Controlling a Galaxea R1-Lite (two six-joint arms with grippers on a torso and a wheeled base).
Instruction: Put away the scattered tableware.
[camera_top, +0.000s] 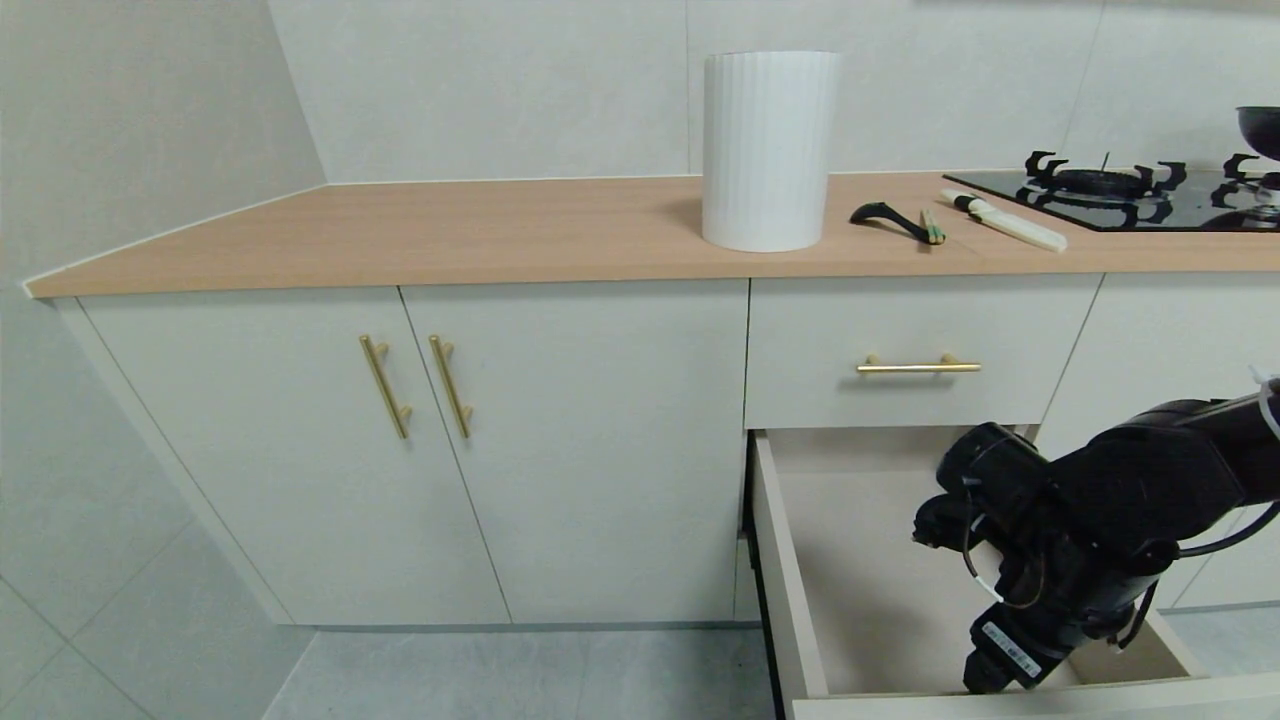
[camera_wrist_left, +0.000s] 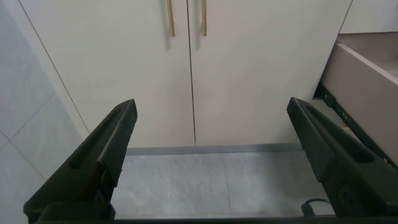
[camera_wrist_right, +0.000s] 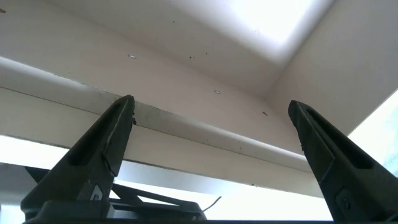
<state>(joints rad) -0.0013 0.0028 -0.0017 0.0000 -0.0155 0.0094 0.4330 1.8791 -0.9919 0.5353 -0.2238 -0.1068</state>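
On the wooden countertop (camera_top: 450, 230) lie a black spoon (camera_top: 885, 217), a pair of green-tipped chopsticks (camera_top: 932, 227) and a white knife (camera_top: 1003, 221), to the right of a tall white ribbed holder (camera_top: 768, 150). Below them the lower drawer (camera_top: 780, 560) is pulled out and has nothing in it. My right gripper (camera_top: 985, 675) hangs low inside it by the front panel. In the right wrist view the right gripper (camera_wrist_right: 211, 106) is open, facing the drawer's front rim (camera_wrist_right: 186, 134), holding nothing. My left gripper (camera_wrist_left: 211, 106) is open and points at the cabinet doors (camera_wrist_left: 249, 68) near the floor.
A black gas hob (camera_top: 1120, 195) sits at the counter's right end. The upper drawer with its gold handle (camera_top: 918, 367) is closed. Two cabinet doors with gold handles (camera_top: 420, 385) stand to the left. The open drawer's side (camera_wrist_left: 367, 68) juts out beside the left gripper.
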